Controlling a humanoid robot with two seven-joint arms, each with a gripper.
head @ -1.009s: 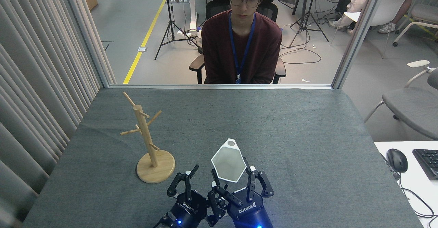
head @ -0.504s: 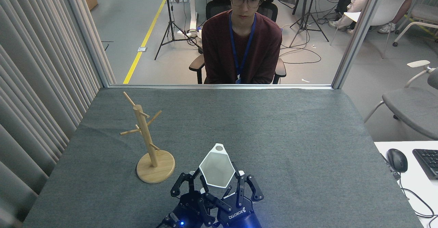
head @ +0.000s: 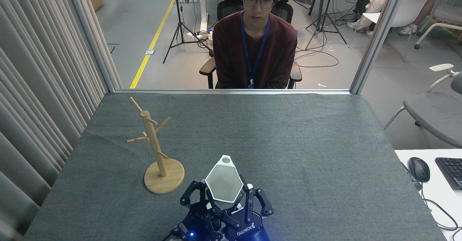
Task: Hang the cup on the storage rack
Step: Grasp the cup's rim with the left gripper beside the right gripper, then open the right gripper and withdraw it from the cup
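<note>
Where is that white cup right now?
In the head view the cup sits low in the middle, between the two tools at the table's near edge, just right of the storage rack's round base.

Grey-clothed bench (head: 288, 143). Person (head: 254, 46) seated at 12 w/ blue lanyard (head: 254, 53). Curtain (head: 39, 89) at 9. Mouse (head: 418, 169), keyboard (head: 451, 172) at 3.

**Cup held between two hands near the mug tree**

The white faceted cup (head: 223, 183) sits low over the grey desk (head: 306, 143), its mouth facing up, its pierced tab farthest from the robot. The right hand (head: 231, 197) clasps its rim; the left hand (head: 198, 194) crowds beside it. The wooden mug tree (head: 155, 150) stands apart, to the left.
</note>
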